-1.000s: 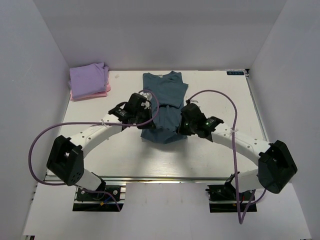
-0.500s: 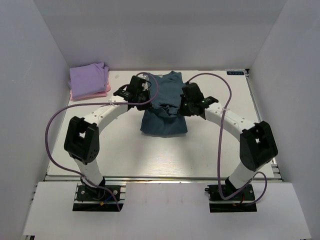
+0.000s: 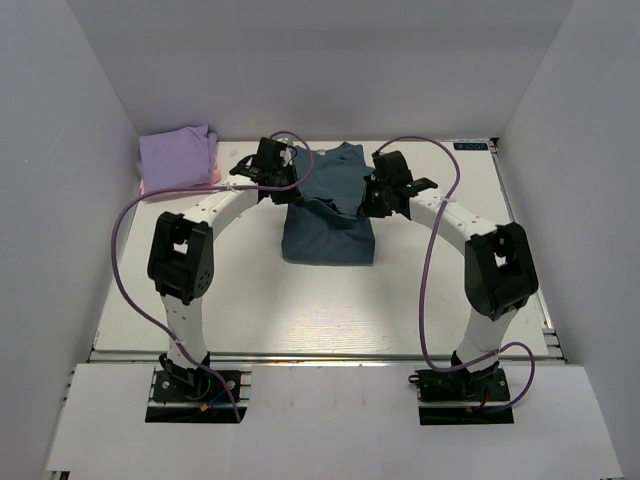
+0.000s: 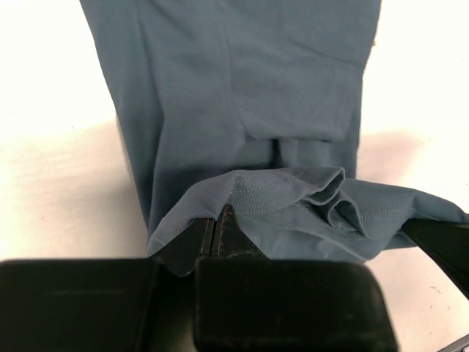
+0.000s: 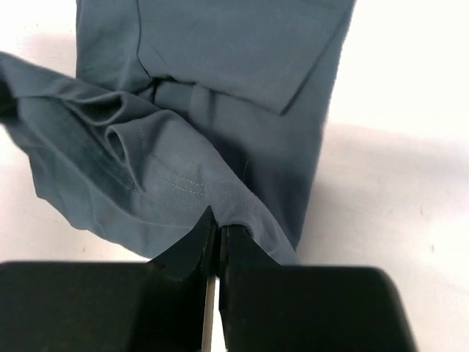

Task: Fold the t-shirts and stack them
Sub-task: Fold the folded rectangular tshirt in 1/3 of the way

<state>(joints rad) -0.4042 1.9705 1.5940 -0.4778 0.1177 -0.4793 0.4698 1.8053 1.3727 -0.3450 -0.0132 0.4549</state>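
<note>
The dark teal-blue t-shirt [image 3: 329, 228] lies mid-table, sleeves folded in, its lower part doubled over toward the collar. My left gripper [image 3: 290, 187] is shut on the left corner of its hem [image 4: 242, 192] and holds it raised over the shirt. My right gripper [image 3: 366, 200] is shut on the right hem corner [image 5: 236, 209], also raised. The hem sags in wrinkles between the two grippers. The lavender-purple shirt [image 3: 178, 154] lies folded on top of the pink one [image 3: 208, 181] at the far left corner.
White walls close in the table at the left, back and right. Purple cables loop above both arms. The table [image 3: 300, 300] shows bare white surface in front of the teal shirt and to its right.
Both grippers have carried the teal shirt's hem from its near edge away toward the collar, folding the lower part over. Both arms are stretched farther out.
</note>
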